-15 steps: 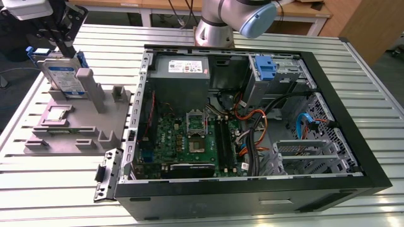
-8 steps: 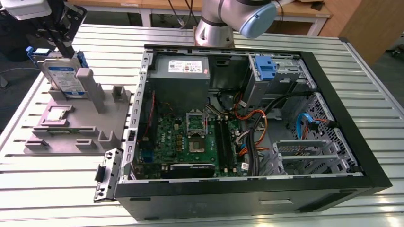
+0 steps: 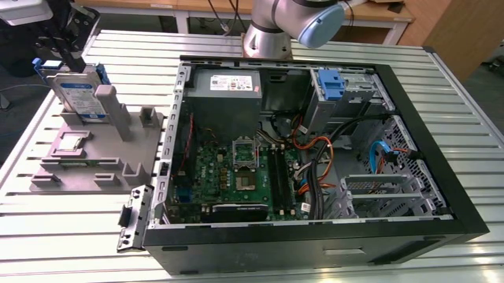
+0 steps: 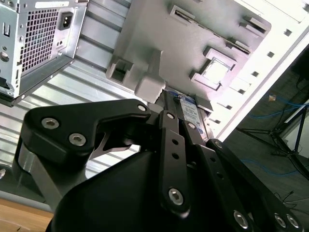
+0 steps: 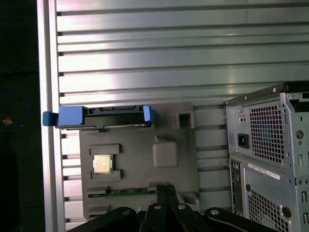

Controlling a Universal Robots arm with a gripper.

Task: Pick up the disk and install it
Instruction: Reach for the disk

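- Disk (image 3: 79,97): flat silver-grey hard drive with a blue-and-white label and blue plastic rails on its edges. It stands upright on one edge in a slot at the far end of a grey plastic fixture block (image 3: 141,147).
- Fixture sits on the ribbed metal table (image 3: 79,236), on the exterior view's left of the open black computer case (image 3: 315,253). Disk is well apart from the case, not yet installed.
- Inside the case: a bare blue plastic bracket (image 3: 331,82) at the drive bay and a grey power-supply box (image 3: 224,85). Neither is the target.
- Handling, as a judgement: stiff metal body, dense for its size, no give. Smooth faces could slip under a light pinch. Shock-sensitive, so no knocks against the slot walls or the case edge.
- Hold, as a judgement: across the two flat faces at the exposed upper edge, midway between the rails. The blue rails look thin and springy; better left free.
- Arm (image 3: 299,20): base joint stands behind the case, and the wrist reaches over to the fixture at the exterior view's upper left.
- Black gripper (image 3: 75,62) points straight down near the disk's top edge, not yet in line with it.
- The gripper is closed and is not holding the disk.
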